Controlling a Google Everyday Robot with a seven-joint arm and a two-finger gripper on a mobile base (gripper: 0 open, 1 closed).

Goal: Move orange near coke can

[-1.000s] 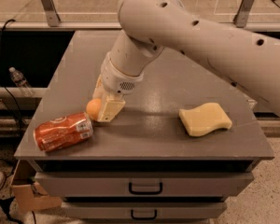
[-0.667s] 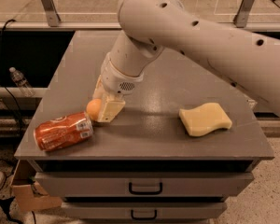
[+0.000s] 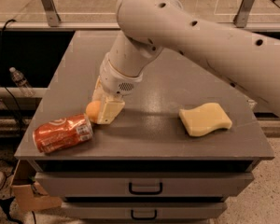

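Observation:
The orange rests low on the grey table, just right of the top end of the coke can. The can lies on its side near the table's front left corner, red-orange with white lettering. My gripper comes down from the big white arm and is opening to let go of the orange. One cream finger stands in front of the fruit and hides its right half. The orange is almost touching the can.
A pale yellow wavy sponge lies on the right part of the table. The table's front edge has drawers below it. A plastic bottle and cables are off the left side. A cardboard box sits on the floor.

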